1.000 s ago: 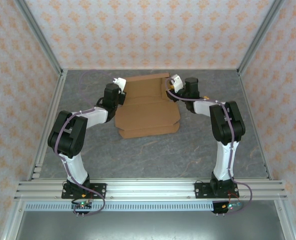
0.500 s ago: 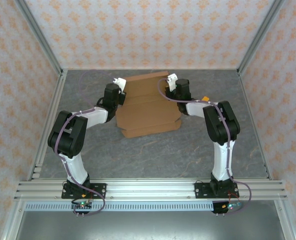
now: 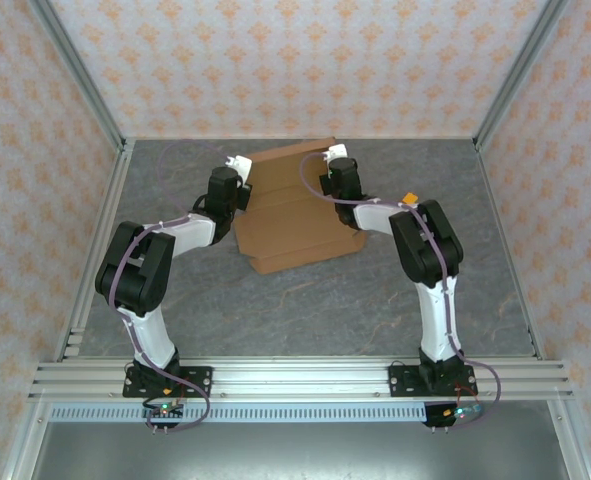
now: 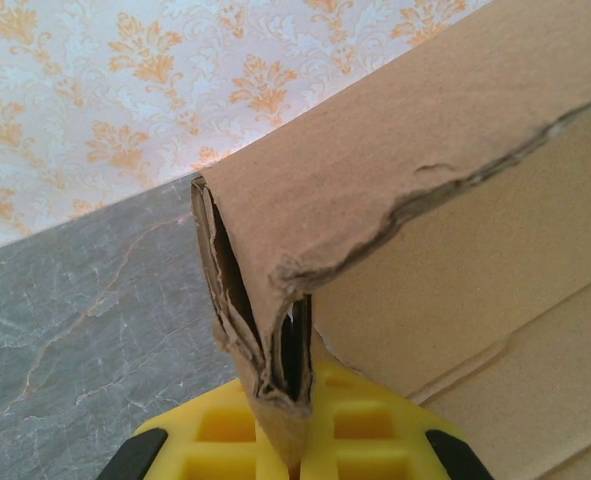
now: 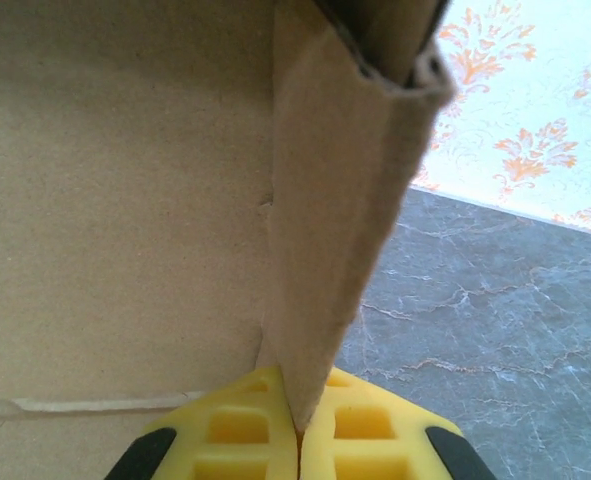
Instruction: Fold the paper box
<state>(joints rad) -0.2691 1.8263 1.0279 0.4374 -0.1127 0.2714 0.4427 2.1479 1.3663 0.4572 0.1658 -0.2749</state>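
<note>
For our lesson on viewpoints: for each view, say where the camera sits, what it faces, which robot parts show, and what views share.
Top external: above and behind the bases, looking down at the table; both arms, left gripper and right gripper at the paper box.
Left wrist: on that wrist, facing along its yellow pads, clamped on a box wall.
Right wrist: likewise, pads clamping the opposite wall.
Shared: all show the box.

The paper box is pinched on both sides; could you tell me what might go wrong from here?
1. The left gripper clamps a doubled side wall with splayed layers and a ragged edge; a hard pull could tear it or spring the fold open.
2. The right gripper holds only the bottom tip of its wall, which might slip out.
3. The paper box lies loose on the table, so uneven pulls may skew it.
</note>
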